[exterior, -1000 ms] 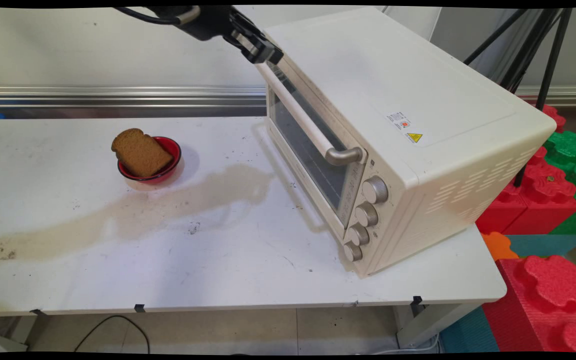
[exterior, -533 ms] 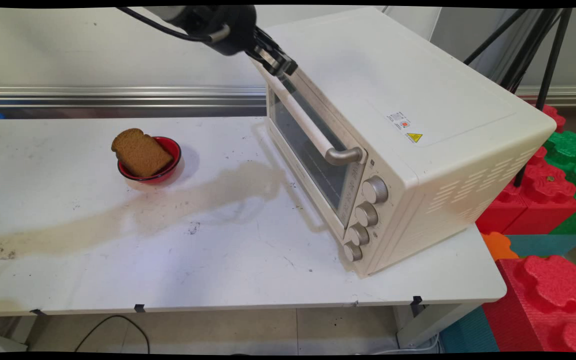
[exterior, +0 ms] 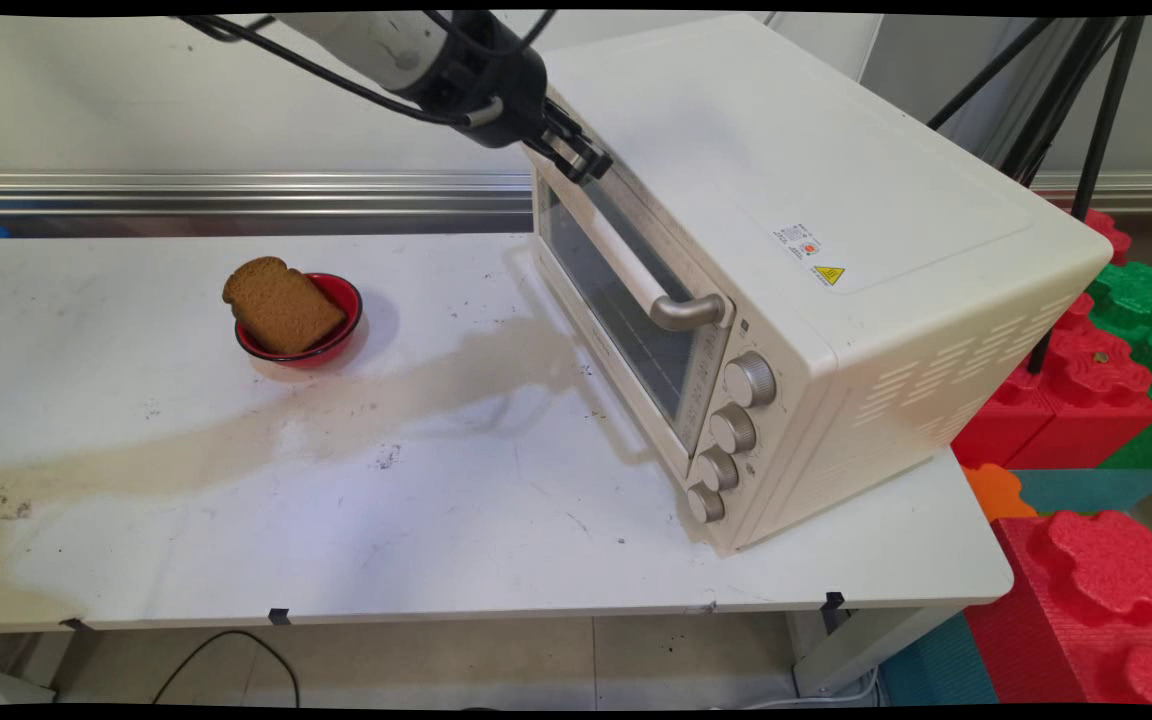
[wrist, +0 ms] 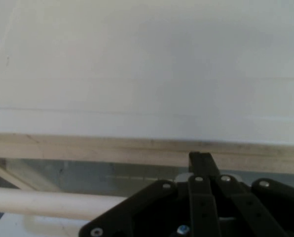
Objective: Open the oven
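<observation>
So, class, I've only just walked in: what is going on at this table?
A white robot arm reaches in from the upper left, its black gripper at the top far corner of the toaster oven's door, just above the cream handle. The door looks closed or nearly so. To the left, apart from the oven, a slice of brown bread leans in a small red bowl on the white table, untouched.

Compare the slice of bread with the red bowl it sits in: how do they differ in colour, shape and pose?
The slice of bread is brown; the red bowl is glossy red with a dark rim. The bread is flat with a domed top edge and straight sides; the bowl is round and shallow. The bread leans tilted, jutting out over the bowl's rim on the left; the bowl stands level on the table. Both sit together, well left of the toaster oven.
</observation>
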You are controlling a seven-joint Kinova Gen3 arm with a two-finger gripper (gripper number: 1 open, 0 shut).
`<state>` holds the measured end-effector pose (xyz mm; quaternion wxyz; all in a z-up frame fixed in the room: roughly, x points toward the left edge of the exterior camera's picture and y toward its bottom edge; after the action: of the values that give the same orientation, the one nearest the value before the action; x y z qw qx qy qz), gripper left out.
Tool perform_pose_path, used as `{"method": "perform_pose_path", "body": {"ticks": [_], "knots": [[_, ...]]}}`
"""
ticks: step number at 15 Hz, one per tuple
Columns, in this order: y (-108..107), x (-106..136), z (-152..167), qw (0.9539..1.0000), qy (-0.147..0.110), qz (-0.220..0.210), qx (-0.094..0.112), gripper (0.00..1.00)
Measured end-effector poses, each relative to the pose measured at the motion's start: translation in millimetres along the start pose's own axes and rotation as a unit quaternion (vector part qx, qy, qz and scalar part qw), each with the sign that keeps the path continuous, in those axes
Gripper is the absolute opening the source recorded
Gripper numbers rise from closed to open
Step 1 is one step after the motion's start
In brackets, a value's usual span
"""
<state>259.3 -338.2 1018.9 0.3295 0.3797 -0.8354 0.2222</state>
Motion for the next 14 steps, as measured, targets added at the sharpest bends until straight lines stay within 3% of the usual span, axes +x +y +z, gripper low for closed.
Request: {"method": "perform_pose_path", "body": {"ticks": [7,14], "knots": [[0.5,-13.7,16.5,0.9998,-0.019,-0.005,0.003,0.00],[-4.8,-43.4,8.1,0.9984,-0.057,-0.001,0.005,0.00]]}}
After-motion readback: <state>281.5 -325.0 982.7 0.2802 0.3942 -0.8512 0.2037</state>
